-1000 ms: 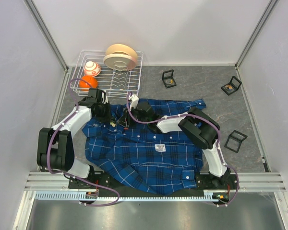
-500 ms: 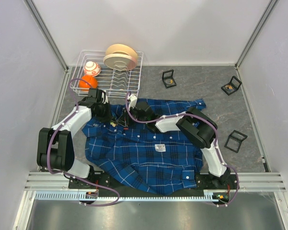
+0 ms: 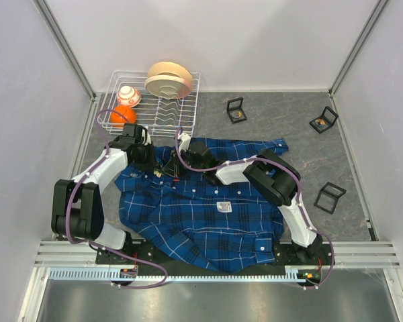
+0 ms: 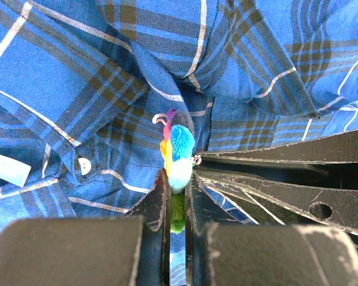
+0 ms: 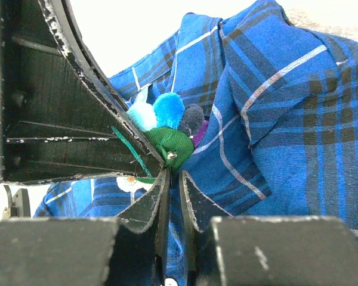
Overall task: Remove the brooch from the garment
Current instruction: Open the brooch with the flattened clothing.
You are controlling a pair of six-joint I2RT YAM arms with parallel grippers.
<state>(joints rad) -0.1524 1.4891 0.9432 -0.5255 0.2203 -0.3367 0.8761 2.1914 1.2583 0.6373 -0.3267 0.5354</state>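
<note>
The garment [image 3: 208, 208] is a dark-blue plaid shirt spread on the table in front of both arm bases. The brooch [image 4: 179, 149] has blue, pale blue and dark pom-poms on a green backing and sits in the shirt's upper left folds. It also shows in the right wrist view [image 5: 170, 143]. My left gripper [image 4: 176, 199] is shut on the brooch's green lower part. My right gripper [image 5: 173, 179] is closed at the brooch's pin. In the top view both grippers meet around the brooch [image 3: 166, 169].
A white wire dish rack [image 3: 181, 119] stands at the back left with plates [image 3: 168, 79], a white-and-orange bowl [image 3: 128, 95] and an orange bowl [image 3: 123, 114]. Small open black boxes lie at the back [image 3: 236, 111], the back right [image 3: 323, 121] and the right [image 3: 330, 196].
The right arm's elbow and forearm have shifted slightly to the left. Both grippers stay together at the brooch; the shirt has hardly moved.
</note>
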